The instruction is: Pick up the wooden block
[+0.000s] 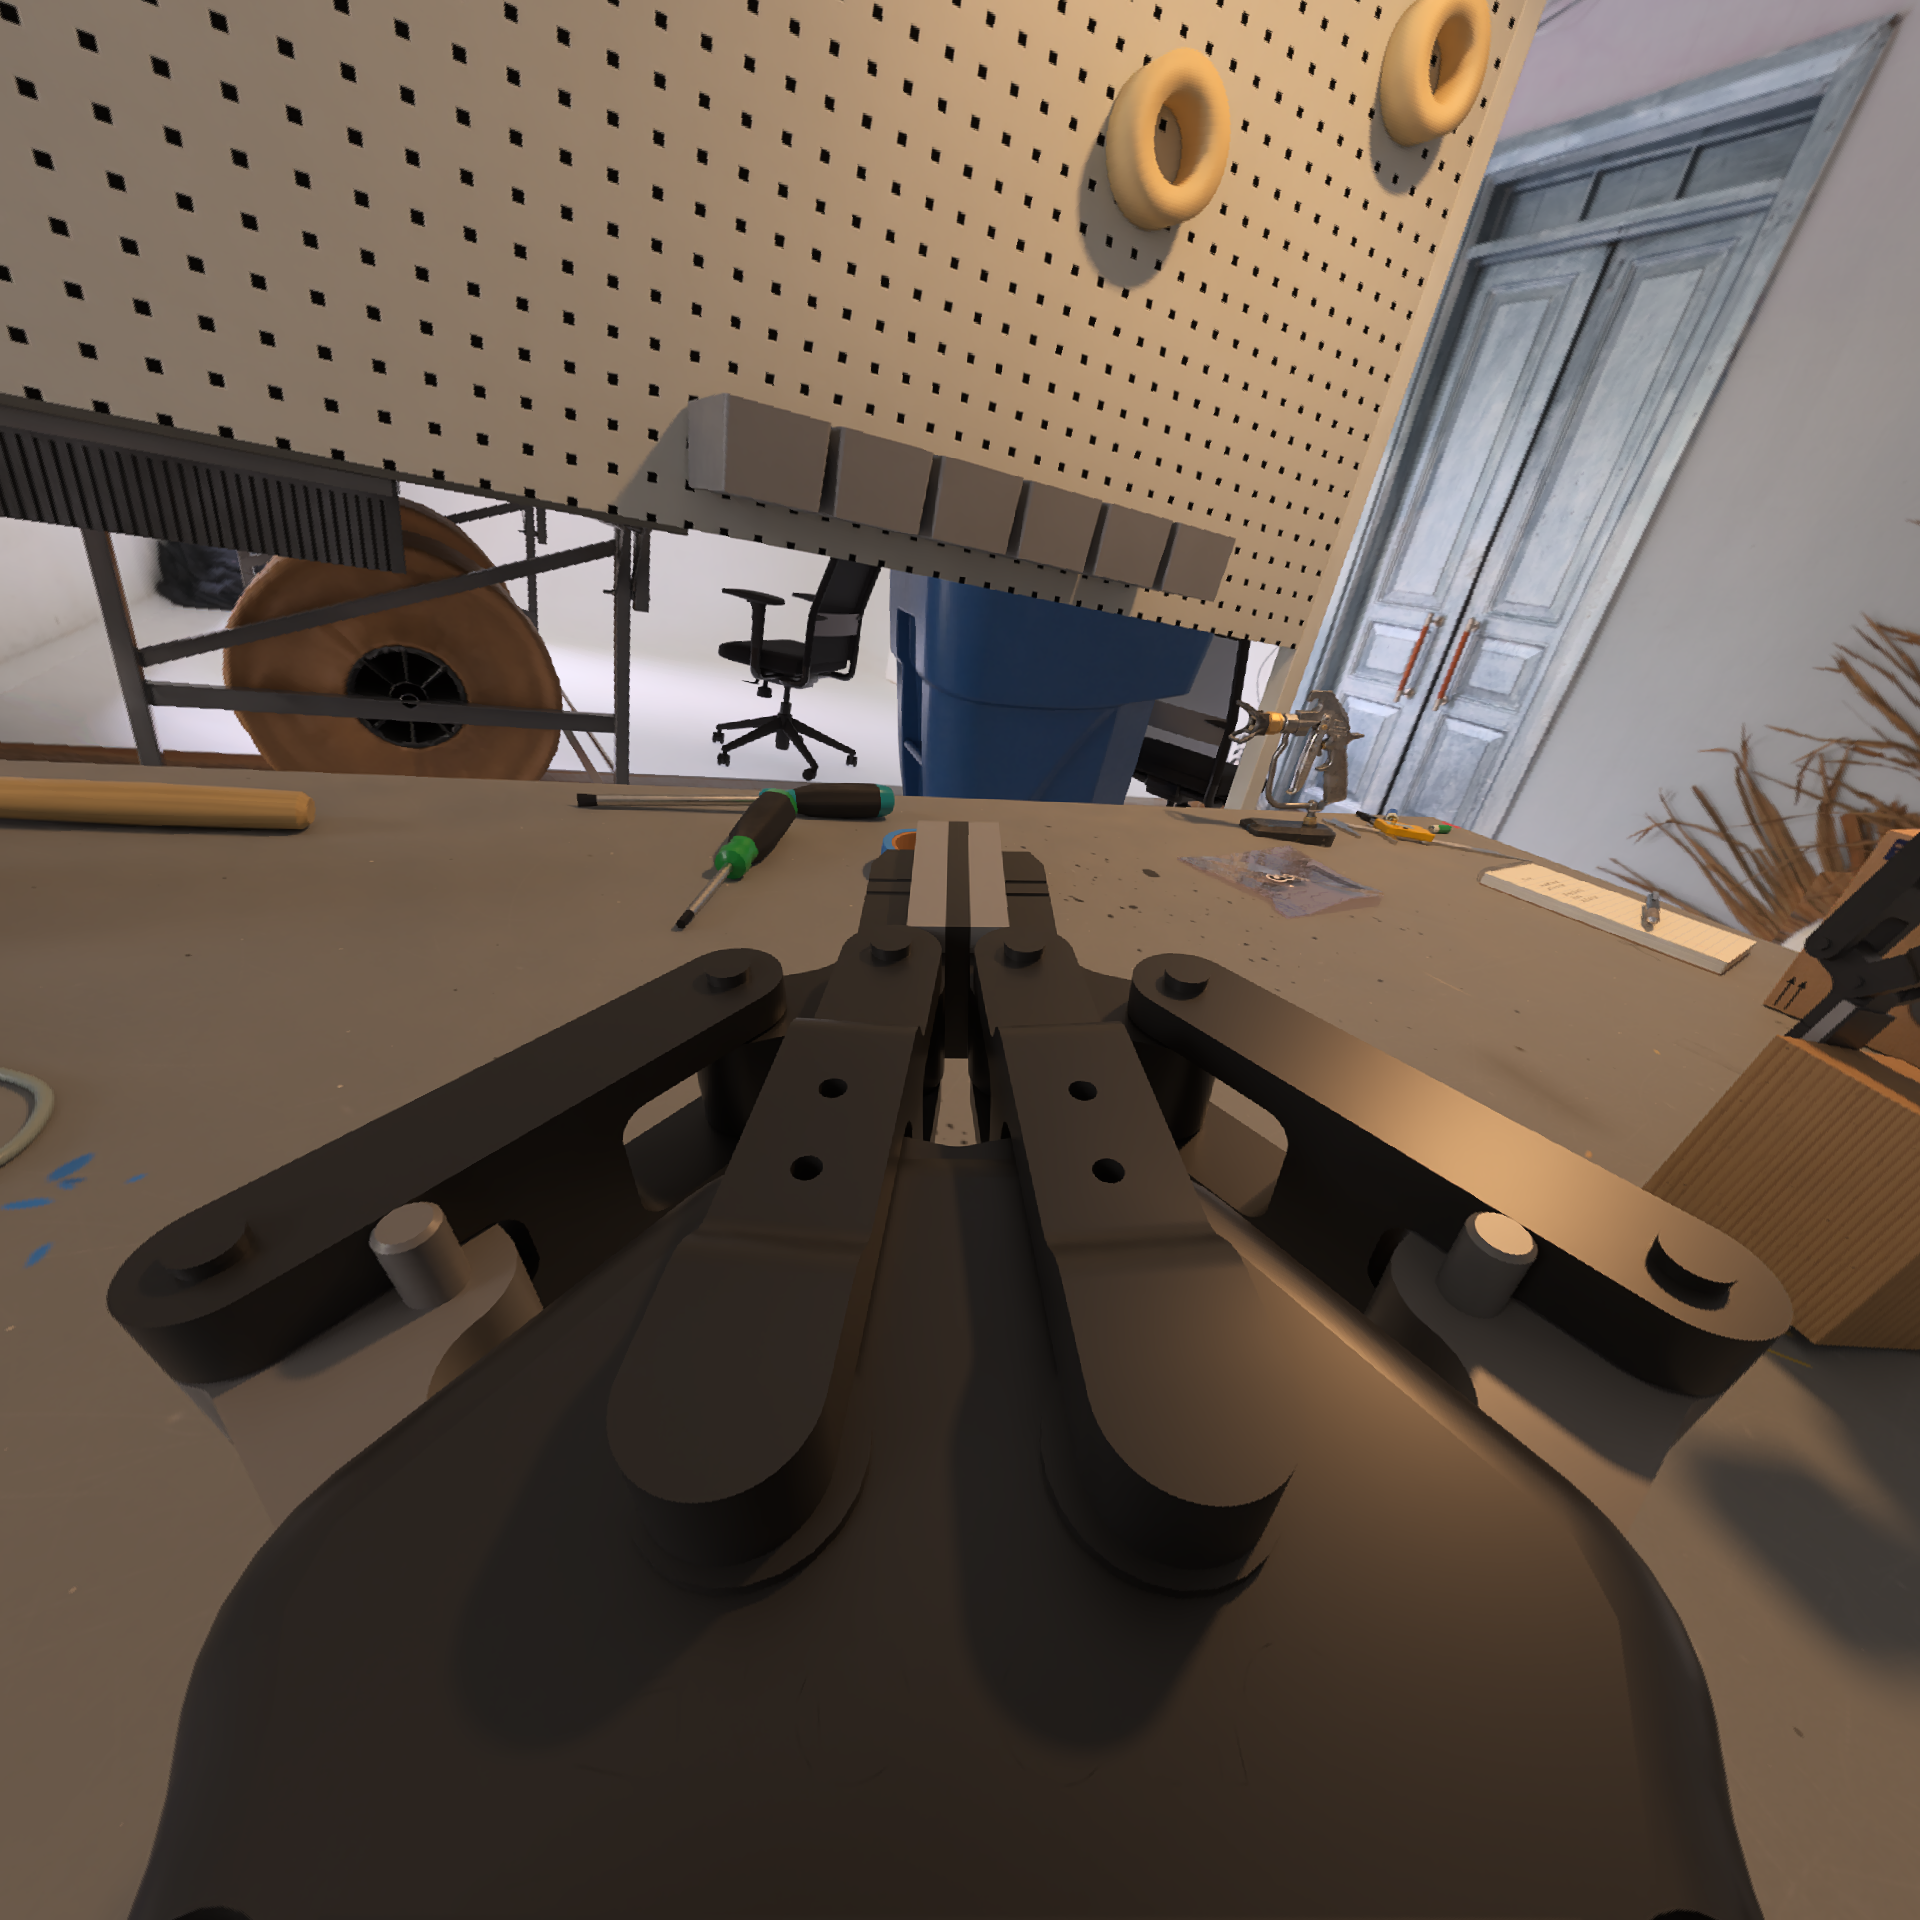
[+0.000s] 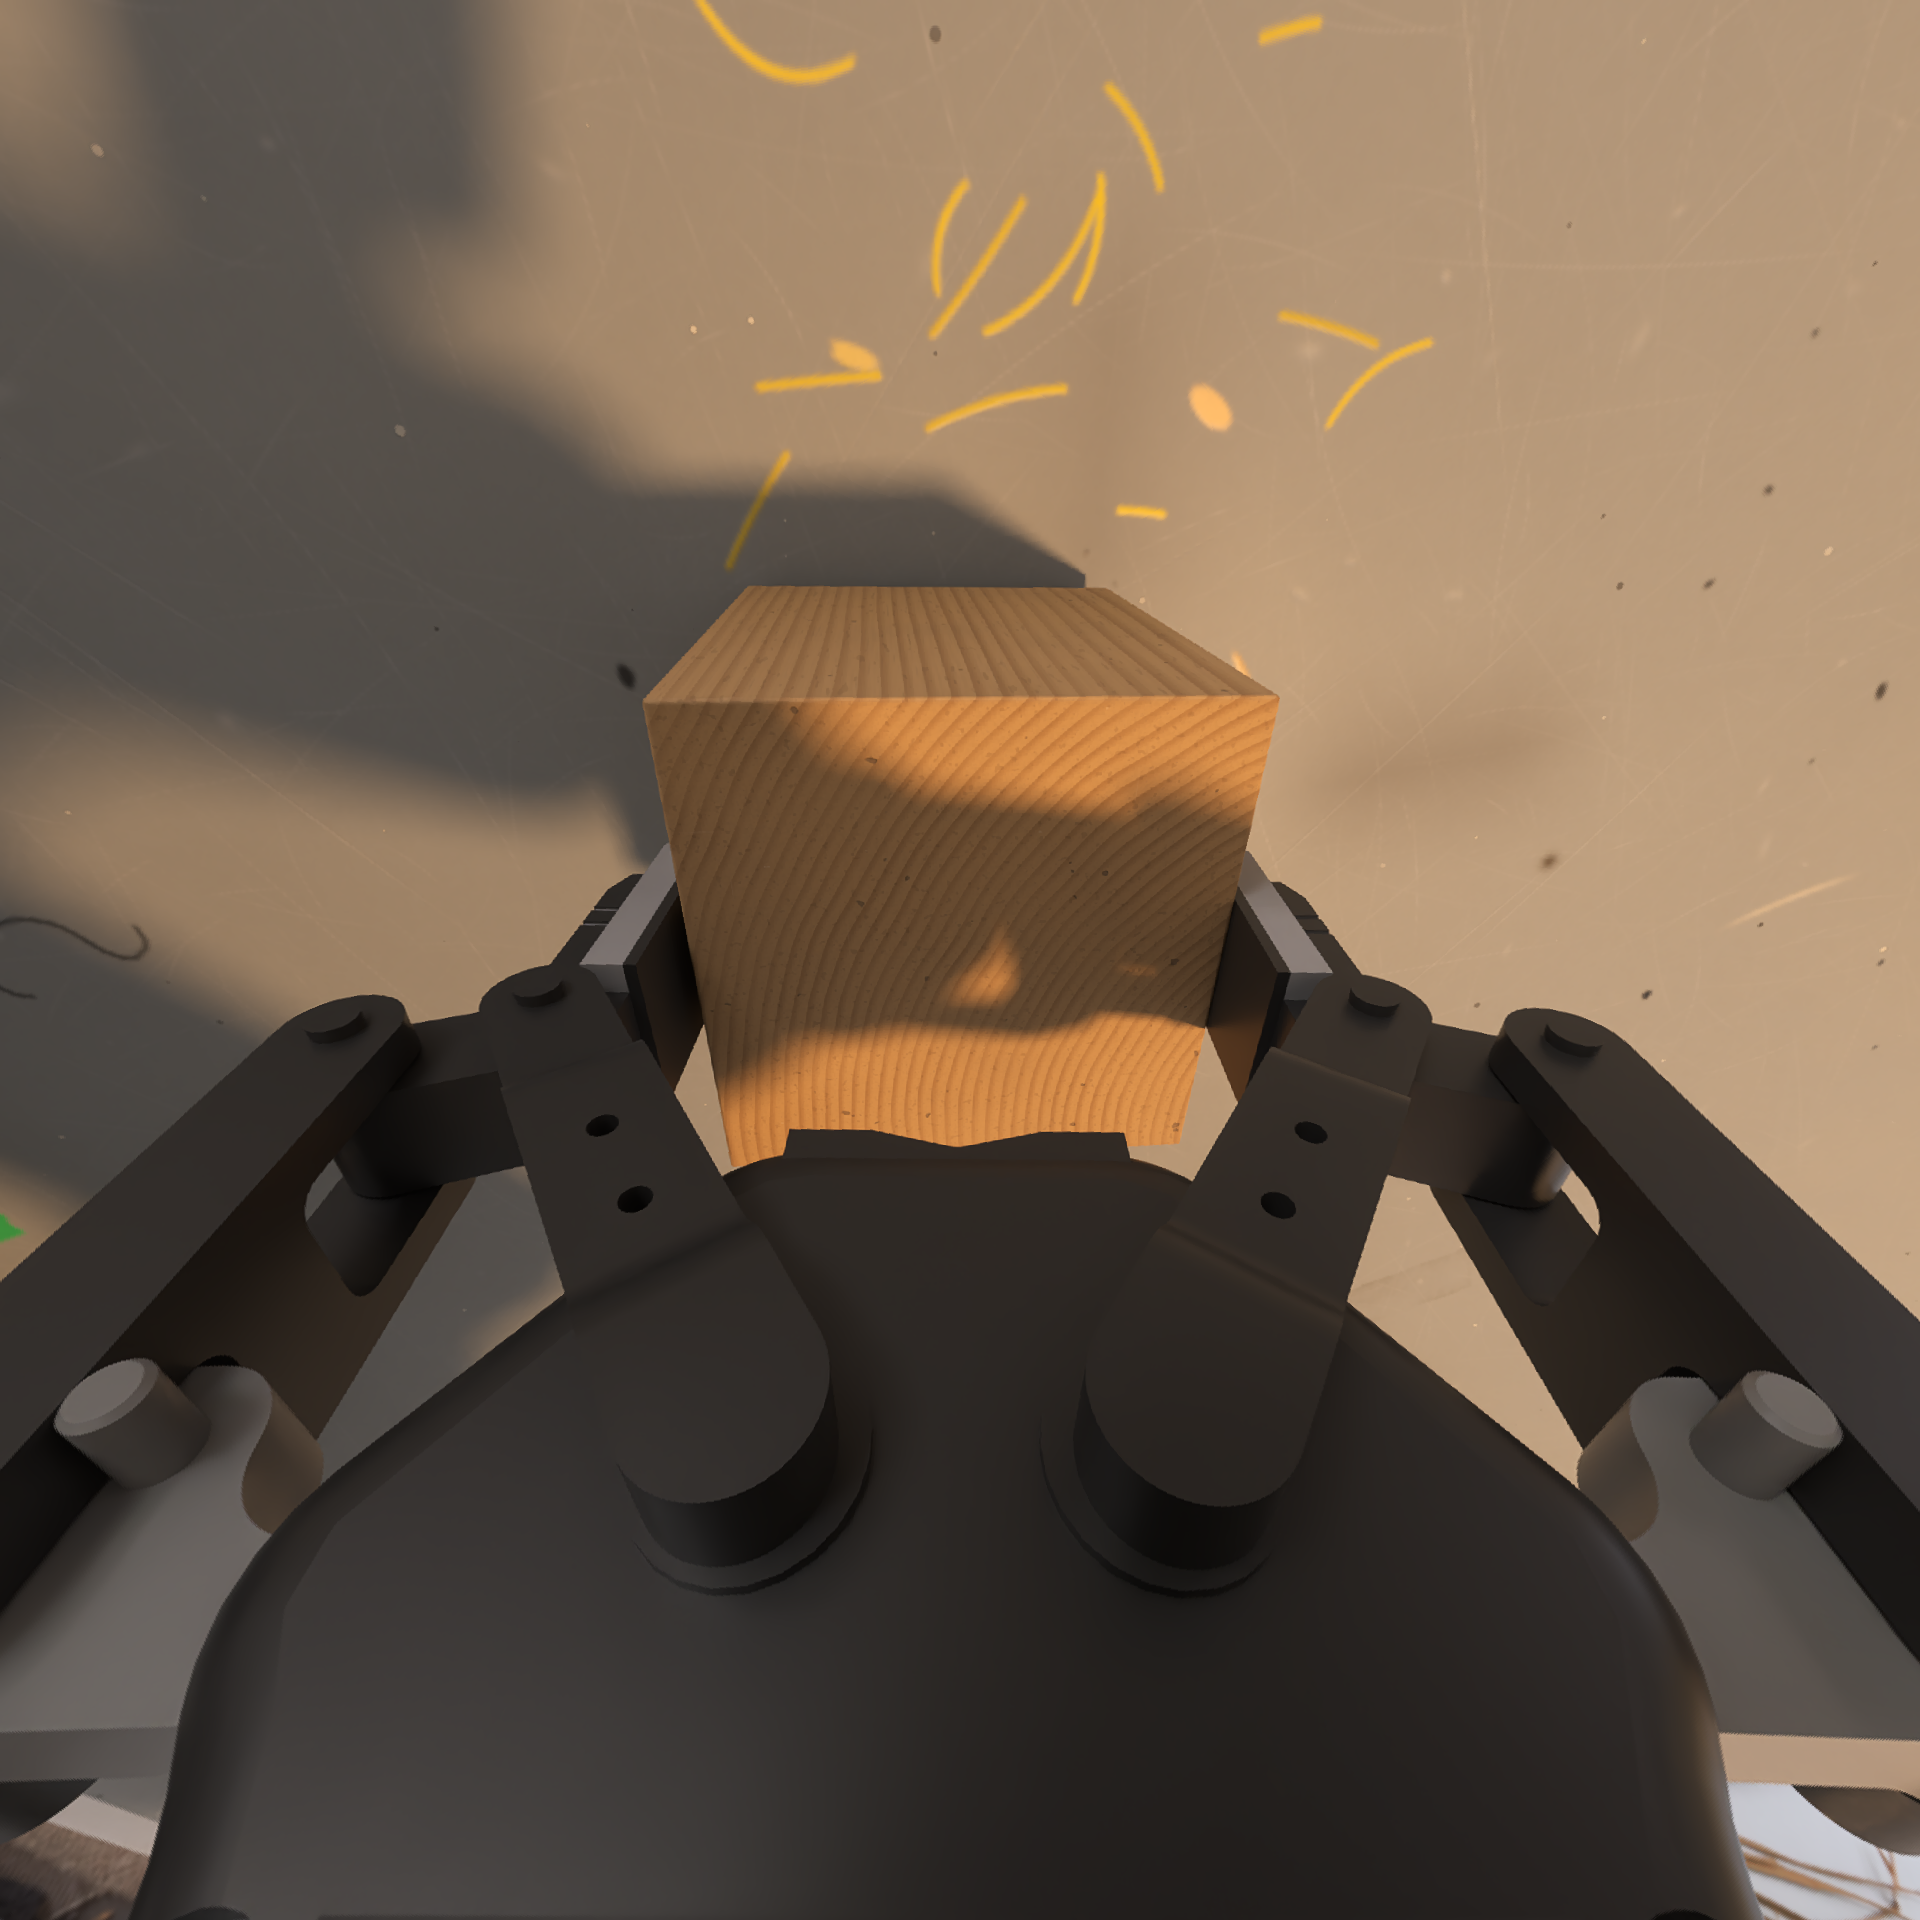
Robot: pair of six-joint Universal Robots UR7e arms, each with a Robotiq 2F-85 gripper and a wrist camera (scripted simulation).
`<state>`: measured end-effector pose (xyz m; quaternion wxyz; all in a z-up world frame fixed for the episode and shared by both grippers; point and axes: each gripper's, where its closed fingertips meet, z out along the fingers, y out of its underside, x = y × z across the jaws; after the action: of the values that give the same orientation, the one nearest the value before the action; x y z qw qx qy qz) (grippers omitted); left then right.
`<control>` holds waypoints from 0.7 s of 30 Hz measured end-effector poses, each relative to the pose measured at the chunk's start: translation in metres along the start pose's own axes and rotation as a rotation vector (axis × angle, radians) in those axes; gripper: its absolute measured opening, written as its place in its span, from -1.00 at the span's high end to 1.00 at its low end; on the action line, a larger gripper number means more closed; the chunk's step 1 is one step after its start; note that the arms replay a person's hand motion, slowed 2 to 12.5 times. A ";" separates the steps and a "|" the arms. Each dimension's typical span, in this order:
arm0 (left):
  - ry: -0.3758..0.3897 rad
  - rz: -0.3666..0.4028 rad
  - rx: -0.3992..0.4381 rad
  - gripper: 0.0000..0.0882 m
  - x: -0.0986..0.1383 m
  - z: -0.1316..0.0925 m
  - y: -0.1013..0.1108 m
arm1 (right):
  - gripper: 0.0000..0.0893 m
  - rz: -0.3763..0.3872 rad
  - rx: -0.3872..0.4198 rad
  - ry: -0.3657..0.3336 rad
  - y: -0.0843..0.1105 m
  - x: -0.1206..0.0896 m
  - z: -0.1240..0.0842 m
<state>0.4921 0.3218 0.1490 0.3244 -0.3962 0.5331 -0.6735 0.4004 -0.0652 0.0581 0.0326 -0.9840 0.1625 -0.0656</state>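
Observation:
In the right wrist view, the wooden block (image 2: 956, 883), a light-brown cube with visible grain, sits between the two fingers of my right gripper (image 2: 958, 914). Both pads (image 2: 634, 935) press flat on its left and right sides, so the gripper is shut on it. The tabletop (image 2: 1507, 623) lies beyond it, and I cannot tell whether the block touches it. In the left wrist view, my left gripper (image 1: 957, 873) is shut with its pads together and holds nothing, low over the table (image 1: 364, 987). The block shows at the right edge of that view.
Two green-handled screwdrivers (image 1: 740, 850) and a wooden handle (image 1: 156, 805) lie ahead of the left gripper. A cardboard box (image 1: 1808, 1174) stands at the right, a plastic bag (image 1: 1283, 881) and a white pad (image 1: 1616, 912) beyond. A pegboard (image 1: 727, 260) rises behind. Yellow marks (image 2: 997, 270) streak the table.

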 end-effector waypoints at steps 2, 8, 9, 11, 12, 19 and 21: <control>0.000 -0.001 0.000 1.00 0.000 0.000 0.000 | -0.70 0.001 0.000 0.000 0.000 0.000 0.000; -0.002 -0.003 -0.002 1.00 -0.001 0.000 0.001 | -0.70 0.006 0.009 0.004 0.001 0.001 0.000; -0.002 -0.003 -0.002 1.00 -0.001 0.000 0.001 | -0.70 0.006 0.011 0.005 0.001 0.001 -0.001; -0.003 -0.003 -0.003 1.00 -0.001 0.000 0.001 | -0.70 0.006 0.014 0.006 0.001 0.001 -0.001; -0.003 -0.003 -0.003 1.00 -0.001 0.000 0.001 | -0.70 0.006 0.014 0.006 0.001 0.001 -0.001; -0.005 -0.001 -0.004 1.00 -0.002 0.000 0.001 | -0.70 0.004 0.019 0.010 0.000 0.001 -0.002; -0.006 0.000 -0.003 1.00 -0.002 0.000 0.001 | -0.70 0.004 0.022 0.010 0.000 0.002 -0.002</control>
<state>0.4931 0.3231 0.1478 0.3252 -0.3989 0.5331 -0.6715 0.4016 -0.0657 0.0603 0.0425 -0.9830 0.1636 -0.0722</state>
